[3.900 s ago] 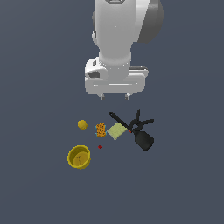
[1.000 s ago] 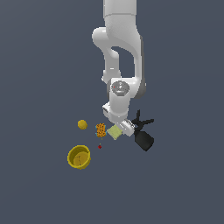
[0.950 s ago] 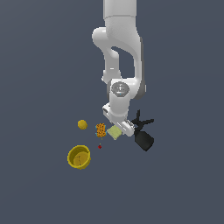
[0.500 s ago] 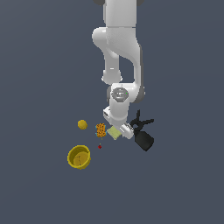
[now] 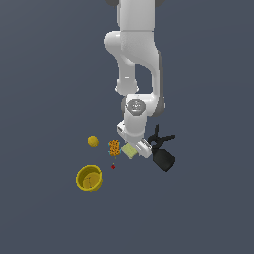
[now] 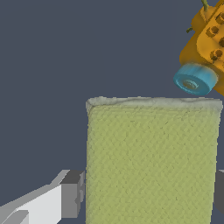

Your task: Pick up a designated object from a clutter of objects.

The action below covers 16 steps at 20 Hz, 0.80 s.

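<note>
A pale yellow-green sponge block lies flat on the dark grey desk, in the middle of a small clutter. In the wrist view the block fills much of the picture, its rough, dimpled top plain to see.

The white arm comes down from the top of the exterior view, bends at a grey-capped joint and points its wrist steeply down over the block. The pincer sits right at the block. In the wrist view one grey pad on a white finger stands just beside one edge of the block, and a sliver of the other pad shows at the opposite edge. The fingers are spread to the block's width, one on each side; whether the pads press on it or only stand next to it cannot be told.

Just beside the block, toward the exterior view's left, is a small orange patterned piece; in the wrist view it has a light blue round part. A tiny red bit lies near it. Farther left are a yellow ball and a yellow bowl, well apart from the block. Black clamp-like tools lie just past the pincer on the exterior view's right.
</note>
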Each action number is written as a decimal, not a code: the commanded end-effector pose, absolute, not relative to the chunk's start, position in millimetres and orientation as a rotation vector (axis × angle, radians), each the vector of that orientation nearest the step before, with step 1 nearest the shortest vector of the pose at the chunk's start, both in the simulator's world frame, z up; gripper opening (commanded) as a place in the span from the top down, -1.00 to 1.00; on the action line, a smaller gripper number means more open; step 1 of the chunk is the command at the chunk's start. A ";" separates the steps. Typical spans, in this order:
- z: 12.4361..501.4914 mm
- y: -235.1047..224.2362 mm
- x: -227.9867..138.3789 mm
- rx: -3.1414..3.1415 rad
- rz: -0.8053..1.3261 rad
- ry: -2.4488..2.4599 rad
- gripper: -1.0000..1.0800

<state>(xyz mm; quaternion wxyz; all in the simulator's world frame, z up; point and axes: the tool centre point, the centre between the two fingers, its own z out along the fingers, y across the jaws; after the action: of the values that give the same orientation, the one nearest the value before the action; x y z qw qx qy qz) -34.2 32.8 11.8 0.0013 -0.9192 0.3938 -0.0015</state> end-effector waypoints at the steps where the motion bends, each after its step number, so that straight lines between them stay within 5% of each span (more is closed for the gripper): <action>1: 11.8 32.7 -34.1 -2.885 -0.005 1.236 1.00; 16: 68.4 21.4 -29.4 -2.885 -0.004 1.237 1.00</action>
<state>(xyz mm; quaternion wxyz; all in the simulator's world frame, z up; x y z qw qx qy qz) -31.1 23.5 56.9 0.0006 -0.9191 0.3940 -0.0003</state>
